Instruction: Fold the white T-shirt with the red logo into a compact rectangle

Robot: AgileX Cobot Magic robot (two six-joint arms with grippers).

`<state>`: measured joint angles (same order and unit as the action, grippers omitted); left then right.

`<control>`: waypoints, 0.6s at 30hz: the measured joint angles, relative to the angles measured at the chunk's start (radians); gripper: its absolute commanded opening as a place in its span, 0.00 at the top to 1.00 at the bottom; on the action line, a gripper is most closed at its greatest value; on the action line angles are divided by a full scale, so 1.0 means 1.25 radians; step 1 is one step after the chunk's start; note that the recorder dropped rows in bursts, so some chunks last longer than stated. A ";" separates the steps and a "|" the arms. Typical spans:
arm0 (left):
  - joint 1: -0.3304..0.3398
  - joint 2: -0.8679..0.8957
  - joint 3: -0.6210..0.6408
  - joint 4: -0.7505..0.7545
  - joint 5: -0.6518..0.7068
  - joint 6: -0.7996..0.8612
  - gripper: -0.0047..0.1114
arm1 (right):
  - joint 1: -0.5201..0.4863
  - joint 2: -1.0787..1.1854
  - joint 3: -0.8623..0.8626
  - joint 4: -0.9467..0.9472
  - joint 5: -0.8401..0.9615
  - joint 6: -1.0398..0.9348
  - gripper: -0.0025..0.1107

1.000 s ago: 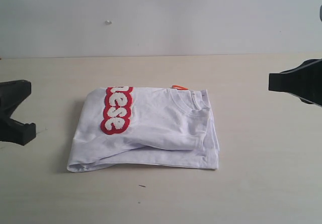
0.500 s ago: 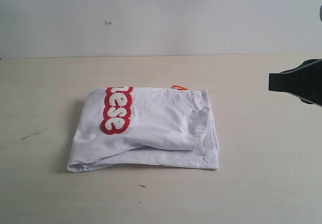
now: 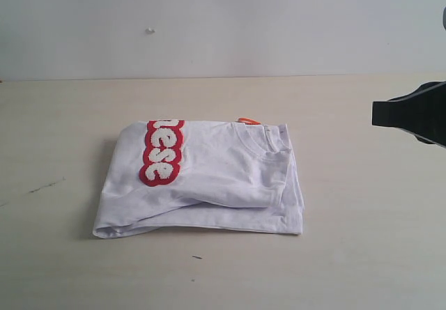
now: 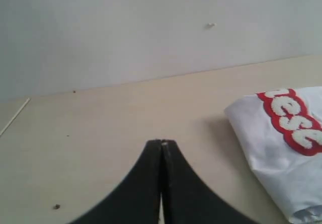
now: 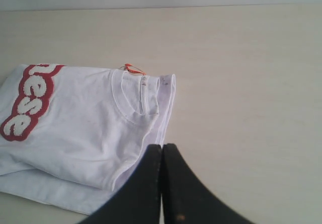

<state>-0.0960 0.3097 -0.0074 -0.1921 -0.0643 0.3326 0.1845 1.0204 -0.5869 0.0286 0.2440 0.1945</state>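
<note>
Presently on view, itemised:

1. The white T-shirt (image 3: 209,177): lies on the pale table (image 3: 362,254), folded into a rough rectangle several layers deep.
2. The red logo (image 3: 162,153): on the shirt's top layer at the end away from the collar, cut off by a fold so that only some letters show.
3. Collar (image 3: 268,143) and orange tag (image 3: 248,121): at the shirt's other end.
4. Left gripper (image 4: 162,142): fingers pressed together on nothing, off the logo end of the shirt, well apart from the cloth.
5. Right gripper (image 5: 162,146): fingers likewise pressed together and empty, off the collar end, not touching the shirt.

Hazards, as I judge them: along the shirt's near edge the layers do not line up. A lower layer juts out and the upper fold sits puffed, so the wrinkled cotton may relax and spring open. A gripper passing low over the shirt could snag the collar or top flap and drag the stack askew. Whether the hidden underlayers lie flat, I cannot tell.
</note>
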 measured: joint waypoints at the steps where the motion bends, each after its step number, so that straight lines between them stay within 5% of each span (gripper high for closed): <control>1: 0.014 -0.015 0.004 0.000 0.009 0.000 0.96 | 0.000 0.000 0.000 0.000 0.000 0.000 0.98; 7: 0.057 -0.079 0.004 0.000 0.073 0.002 0.96 | 0.000 0.000 0.000 0.000 0.000 0.000 0.98; 18: 0.059 -0.187 0.004 -0.002 0.149 0.024 0.96 | 0.000 0.000 0.000 0.000 0.000 0.000 0.98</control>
<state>-0.0222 0.0765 -0.0028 -0.1944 0.1219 0.3623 0.1845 1.0204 -0.5869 0.0286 0.2440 0.1945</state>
